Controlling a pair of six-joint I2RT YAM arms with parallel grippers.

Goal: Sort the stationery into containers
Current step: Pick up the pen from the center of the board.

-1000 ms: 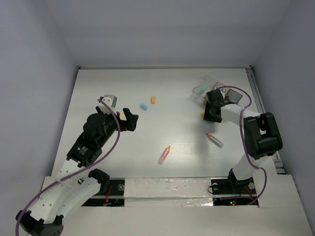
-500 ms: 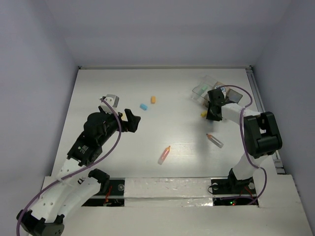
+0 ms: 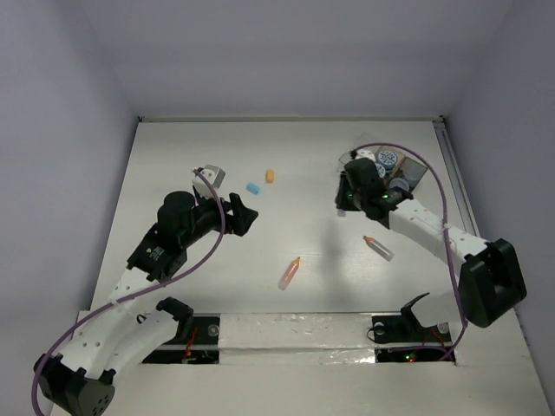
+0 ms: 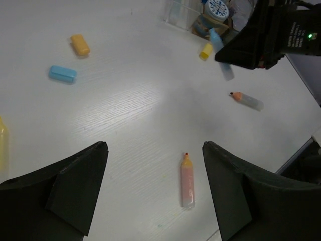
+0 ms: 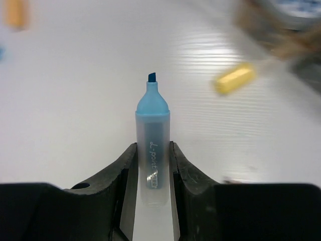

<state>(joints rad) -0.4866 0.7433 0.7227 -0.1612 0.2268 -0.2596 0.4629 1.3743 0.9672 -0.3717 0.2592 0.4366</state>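
Two tools are on my screens. The right tool (image 5: 152, 153) is clamped on a blue marker (image 5: 152, 115), tip pointing away from its camera. The background there is badly blurred: I can make out a yellow block (image 5: 233, 79) just beyond it and little else. From overhead the right arm hides that block and part of the clear box (image 4: 178, 11), which the left wrist view cuts off at its top edge along with a blue-white jar (image 4: 216, 8). The jar sits in the brown box beside the clear one.

The left tool (image 4: 155, 145) stands wide with nothing between its fingers, over the bare middle of the counter (image 3: 173, 147). Loose on the counter are a blue block (image 3: 253, 187), an orange block (image 3: 270, 176), a pink stick (image 3: 289, 272) and a clear stick (image 3: 378, 248). A yellow sliver (image 4: 2, 143) at the frame edge is too cut off to identify.
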